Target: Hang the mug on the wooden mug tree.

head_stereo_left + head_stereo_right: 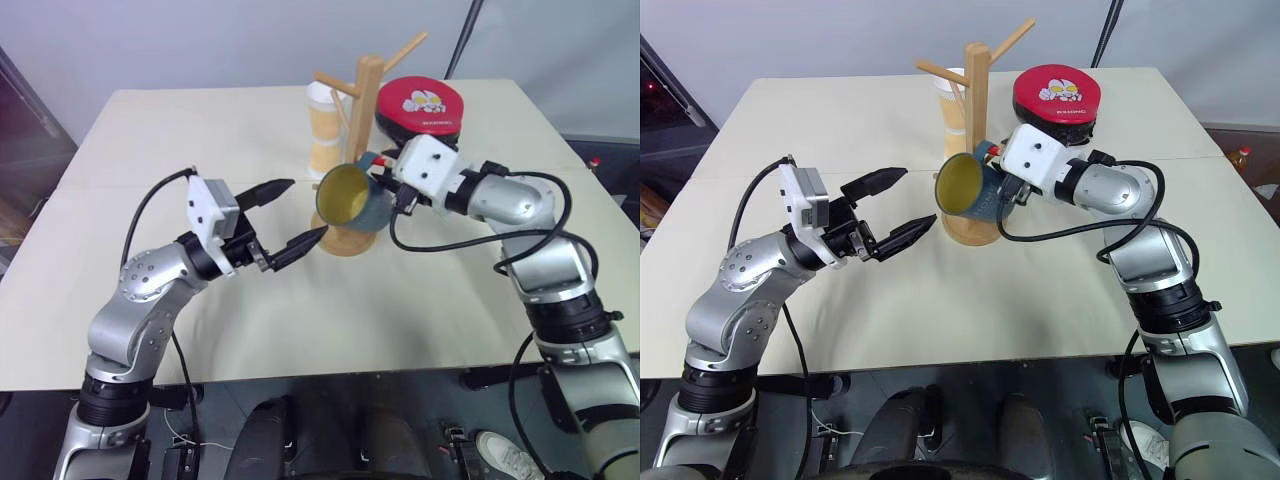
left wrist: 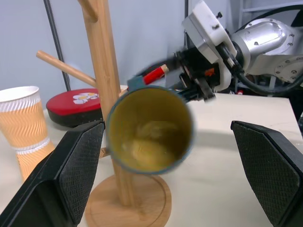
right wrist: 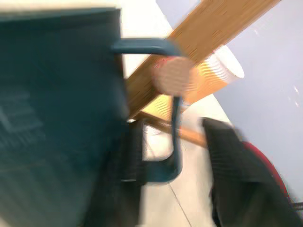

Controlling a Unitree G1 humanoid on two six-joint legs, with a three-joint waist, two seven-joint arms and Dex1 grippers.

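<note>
Two left fingers (image 1: 300, 215) spread wide, mug and mug tree just beyond; right fingers' (image 1: 385, 178) state unclear behind mug (image 1: 352, 197).

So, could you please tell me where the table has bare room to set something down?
The wide near strip of the table, between the two arms, is bare, and so is the far left corner beyond the left end effector. It is crowded at the far middle: the wooden mug tree, the mug, the paper cups and a red case.
</note>
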